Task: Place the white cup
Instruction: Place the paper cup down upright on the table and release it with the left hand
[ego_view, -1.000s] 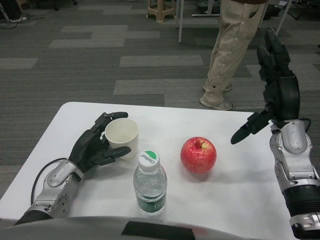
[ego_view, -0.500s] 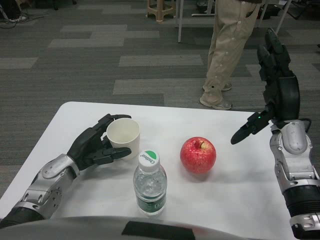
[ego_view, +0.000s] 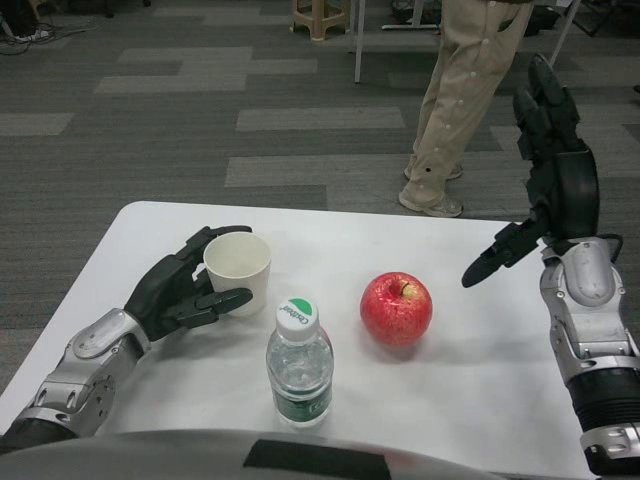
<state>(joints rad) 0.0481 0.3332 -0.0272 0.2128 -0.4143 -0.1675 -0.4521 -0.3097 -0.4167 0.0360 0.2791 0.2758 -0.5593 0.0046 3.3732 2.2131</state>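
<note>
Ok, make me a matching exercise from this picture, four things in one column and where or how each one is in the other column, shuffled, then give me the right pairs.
Column one:
1. white cup
2. red apple
3. water bottle
4. right robot hand

Column two:
A. raised open above the table's right side, holding nothing
B. upright at the near edge, green and white cap on
C. held in the left robot hand on the table's left side
D. resting alone on the white table, stem up, right of the bottle

Pairs: 1-C, 2-D, 3-B, 4-A

White cup (ego_view: 237, 271) in left hand (ego_view: 180, 290)
</note>
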